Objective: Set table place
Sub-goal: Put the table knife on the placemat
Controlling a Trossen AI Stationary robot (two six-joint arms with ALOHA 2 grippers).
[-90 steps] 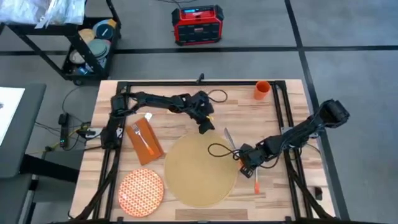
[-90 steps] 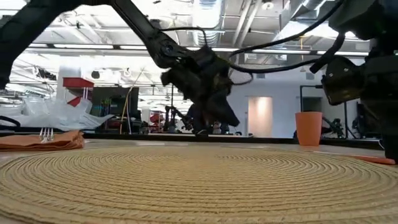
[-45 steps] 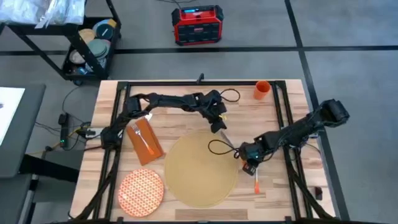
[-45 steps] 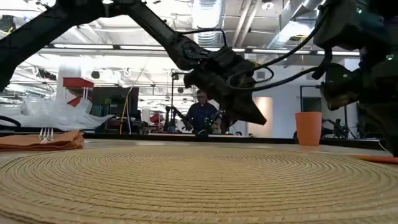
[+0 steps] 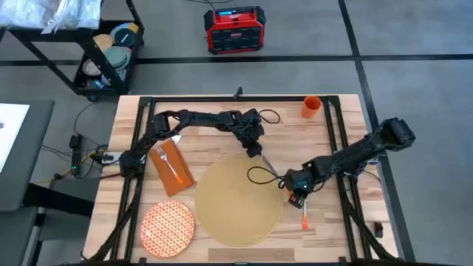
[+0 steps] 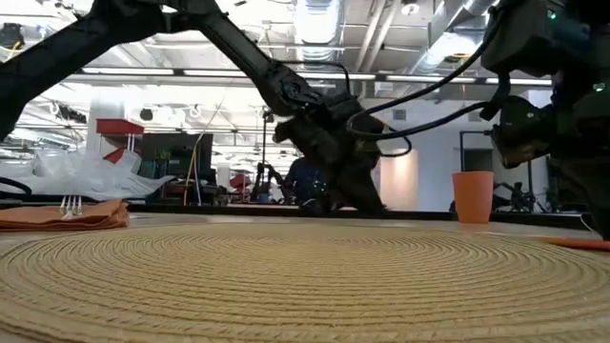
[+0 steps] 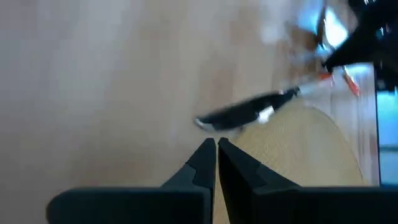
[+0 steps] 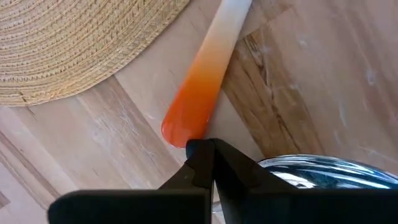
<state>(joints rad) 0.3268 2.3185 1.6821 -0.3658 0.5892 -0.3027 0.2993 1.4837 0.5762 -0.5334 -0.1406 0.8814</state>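
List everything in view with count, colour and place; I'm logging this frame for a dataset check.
table: one, light wood with black frame, under both arms.
placemat: one, tan woven, round, near-centre of the table.
plate: one, orange-patterned, near-left corner, beside the placemat.
napkin: one, rust-orange, left of the placemat, with a fork lying on it.
cup: one, orange, far-right part of the table.
knife: one, steel blade, at the placemat's far-right edge.
orange handle: one, on bare wood just right of the placemat.
red box: one, on the floor beyond the table.
cart: one, black, holding dishes, far left on the floor.
left gripper: shut, by the knife blade.
right gripper: shut, at the orange handle's end.
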